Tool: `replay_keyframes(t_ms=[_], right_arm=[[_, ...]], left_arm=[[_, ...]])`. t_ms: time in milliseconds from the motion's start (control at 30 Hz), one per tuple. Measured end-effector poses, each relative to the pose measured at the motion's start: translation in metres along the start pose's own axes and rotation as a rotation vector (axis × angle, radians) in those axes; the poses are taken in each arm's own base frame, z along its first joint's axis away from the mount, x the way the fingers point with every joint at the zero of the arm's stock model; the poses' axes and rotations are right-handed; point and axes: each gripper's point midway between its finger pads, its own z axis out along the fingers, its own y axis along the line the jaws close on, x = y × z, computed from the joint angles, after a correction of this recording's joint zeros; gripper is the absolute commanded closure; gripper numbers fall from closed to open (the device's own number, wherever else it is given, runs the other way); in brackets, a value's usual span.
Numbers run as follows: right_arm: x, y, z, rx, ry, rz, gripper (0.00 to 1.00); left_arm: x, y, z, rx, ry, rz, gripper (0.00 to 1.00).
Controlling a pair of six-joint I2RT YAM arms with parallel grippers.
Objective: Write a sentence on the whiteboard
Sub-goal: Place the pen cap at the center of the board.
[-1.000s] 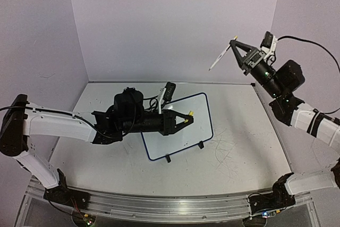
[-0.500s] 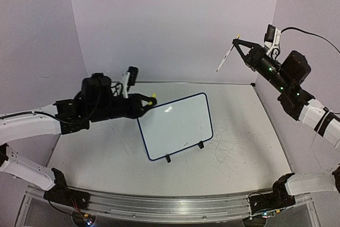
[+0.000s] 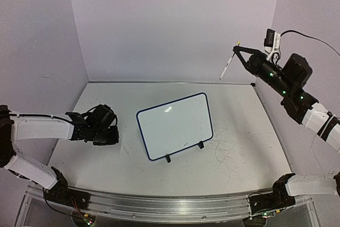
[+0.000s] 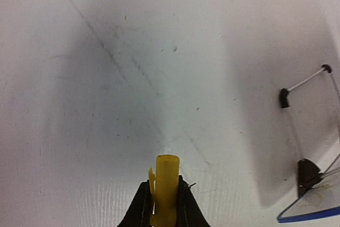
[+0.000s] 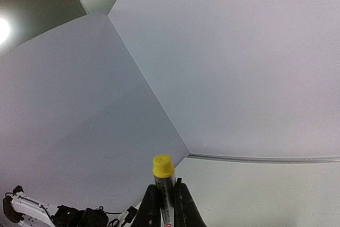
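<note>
The whiteboard (image 3: 175,126) stands tilted on black wire feet in the middle of the table, blue-framed. I can make out no sentence on its face. My left gripper (image 3: 110,134) is low over the table left of the board, shut on a yellow marker cap (image 4: 166,182). The board's corner (image 4: 311,212) and its feet (image 4: 307,176) show at the right of the left wrist view. My right gripper (image 3: 237,51) is raised high at the right, far from the board, shut on a white marker (image 3: 229,63). The marker's yellow end (image 5: 163,166) sticks out between the jaws.
Lilac walls enclose the table on three sides. The tabletop (image 3: 239,147) is scuffed with grey scratch marks right of the board. A metal rail (image 3: 159,206) runs along the near edge.
My left arm has pulled back left from the board's face and dropped low to the table. My right gripper has shifted slightly right, and the marker hangs more upright.
</note>
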Motion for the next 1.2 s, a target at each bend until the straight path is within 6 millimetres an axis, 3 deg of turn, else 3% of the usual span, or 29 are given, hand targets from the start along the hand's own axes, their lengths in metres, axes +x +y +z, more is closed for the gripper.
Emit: replay_keyframes(t_ms=[133,267,833,933,1100,1200], right_arm=[[0.006,-0.004,0.0,0.009,0.014,0.006,1.0],[0.009,-0.005,-0.003,0.014,0.02,0.009,1.0],[0.013,-0.007,-0.005,0.017,0.024,0.011,1.0],[0.014,-0.007,-0.006,0.018,0.026,0.013,1.0],[0.015,-0.008,-0.006,0.018,0.028,0.025,1.0],[0.017,-0.006,-0.005,0.006,0.037,0.045,1.0]], left_arm=[[0.021,0.014,0.024,-0.085,0.071,0.011,0.96],[0.028,0.019,0.033,-0.118,0.094,0.014,0.88],[0.038,0.023,0.044,-0.147,0.114,0.003,0.73],[0.038,0.023,0.044,-0.148,0.109,-0.003,0.62],[0.018,0.019,0.02,-0.139,0.066,0.003,0.42],[-0.03,-0.008,-0.02,-0.054,-0.048,-0.007,0.27]])
